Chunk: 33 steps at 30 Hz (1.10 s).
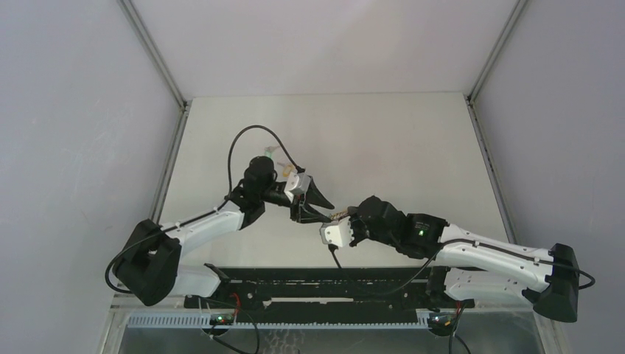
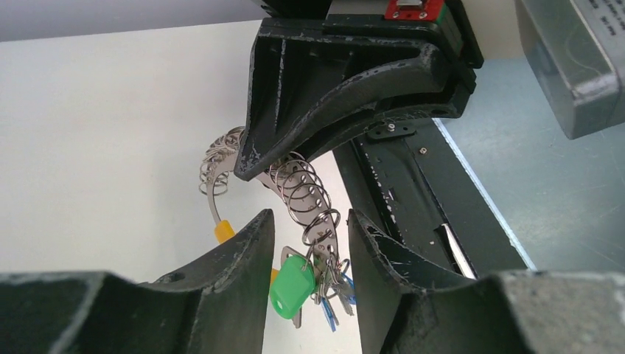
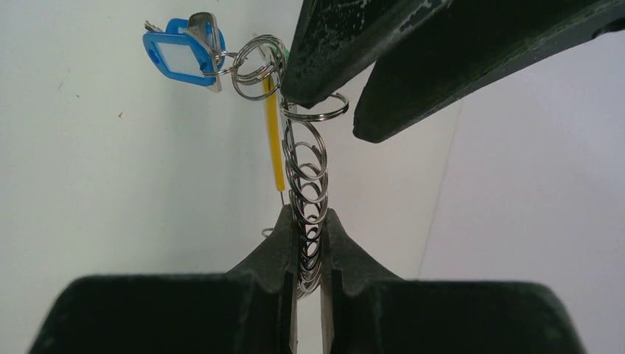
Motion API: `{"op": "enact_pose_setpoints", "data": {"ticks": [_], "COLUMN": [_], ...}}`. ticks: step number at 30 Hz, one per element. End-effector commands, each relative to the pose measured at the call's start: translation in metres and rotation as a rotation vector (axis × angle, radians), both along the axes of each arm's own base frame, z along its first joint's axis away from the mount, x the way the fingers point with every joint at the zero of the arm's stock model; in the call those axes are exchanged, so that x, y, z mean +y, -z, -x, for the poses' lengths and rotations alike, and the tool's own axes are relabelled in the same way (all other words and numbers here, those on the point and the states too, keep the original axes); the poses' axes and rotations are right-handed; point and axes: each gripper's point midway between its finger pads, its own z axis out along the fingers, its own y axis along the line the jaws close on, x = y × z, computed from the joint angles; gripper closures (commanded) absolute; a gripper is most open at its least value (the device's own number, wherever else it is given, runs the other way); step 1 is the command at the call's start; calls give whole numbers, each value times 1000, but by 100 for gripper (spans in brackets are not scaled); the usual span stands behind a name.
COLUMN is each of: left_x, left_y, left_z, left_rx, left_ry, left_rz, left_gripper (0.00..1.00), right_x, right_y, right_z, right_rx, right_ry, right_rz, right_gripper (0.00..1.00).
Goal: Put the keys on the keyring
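Right tool [image 3: 309,217] is clenched on the keyring [image 3: 306,158], pads pinching its chain of linked rings edge-on, partway along. Left tool [image 2: 309,219] is released: jaws stand apart on either side of the chain's hanging end, no pad seen touching. Between those jaws hang a green tag [image 2: 292,286] and small silver keys [image 2: 333,279], bunched together. Cannot tell which are properly threaded and which are merely caught. In the right wrist view a blue tag [image 3: 180,51] dangles off the far end and a yellow tag [image 3: 274,136] lies alongside the chain. The whole keyring is aloft between the two tools, off the worktop [image 1: 383,140], over its near middle. Risks, as judged: the left jaws closing on the bunch could trap tag and rings together rather than one key, so nothing threads. The rings look slick and are held edge-on, so a sideways tug from the left could slide the chain through the right pads or twist it, and the lot drops. Loose rings may tangle or snag a fingertip when the tools part. Tags can swing and hide a key's hole from both wrist views, leaving the aim partly blind.
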Motion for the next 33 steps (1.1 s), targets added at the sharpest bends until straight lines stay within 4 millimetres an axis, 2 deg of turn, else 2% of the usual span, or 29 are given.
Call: {"op": "enact_pose_setpoints", "data": {"ticks": [1, 6, 11, 17, 24, 29, 30, 33], "left_x": [-7, -5, -3, 0, 3, 7, 7, 12], "left_y": [-15, -12, -10, -8, -19, -20, -19, -15], "left_z": [-1, 1, 2, 5, 9, 1, -3, -15], "left_rx": [-36, -44, -58, -58, -105, -124, -118, -98], "left_ry": [47, 53, 63, 66, 56, -39, -74, -180], "left_rz": [9, -25, -53, -74, -55, -79, -92, -145], "left_gripper": [55, 59, 71, 79, 98, 100, 100, 100], "right_x": [14, 13, 12, 12, 11, 13, 13, 10], "right_y": [-30, -28, -25, -26, -21, -23, -23, -25], "right_z": [-3, -3, -4, -5, -8, -11, -12, -16], "right_rx": [-48, -41, -36, -30, -5, 17, 23, 37], "right_ry": [-17, -13, -4, -2, 8, 26, 37, 85], "right_rz": [-83, -78, -68, -76, -78, -115, -124, -153], "right_gripper": [100, 100, 100, 100, 100, 100, 99, 86]}}
